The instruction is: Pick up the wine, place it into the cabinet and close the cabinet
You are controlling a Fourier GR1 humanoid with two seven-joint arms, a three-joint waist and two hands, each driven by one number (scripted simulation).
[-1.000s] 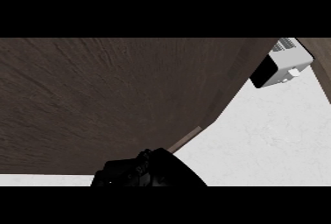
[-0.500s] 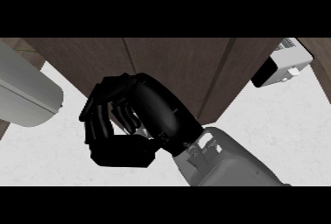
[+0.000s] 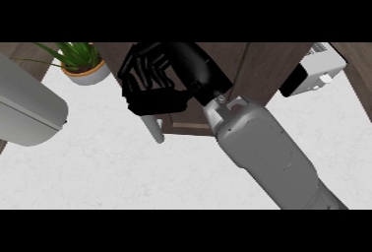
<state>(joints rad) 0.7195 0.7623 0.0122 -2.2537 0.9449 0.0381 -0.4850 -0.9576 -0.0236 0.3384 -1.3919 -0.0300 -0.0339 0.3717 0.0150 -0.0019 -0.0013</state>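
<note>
My right hand (image 3: pixel 169 74) is up at the top middle of the head view, in front of the dark wooden cabinet (image 3: pixel 263 64). Its fingers are curled inward with the thumb (image 3: pixel 156 104) folded below them, and nothing shows inside the grasp. A pale grey bar handle (image 3: pixel 154 129) hangs just under the thumb, against the lower edge of the cabinet door (image 3: pixel 187 125). The grey forearm (image 3: pixel 265 152) runs down to the lower right. No wine bottle is in view, and neither is my left hand.
A potted green plant (image 3: pixel 81 64) stands at the upper left on the white counter (image 3: pixel 131 177). A large rounded grey body (image 3: pixel 25 110) fills the left edge; I cannot tell what it is. A white and black appliance (image 3: pixel 312 74) sits at the upper right.
The hand has risen from the lower edge to the cabinet front, with the forearm following. The brown door that filled the view has receded, and the plant and door handle have come into sight.
</note>
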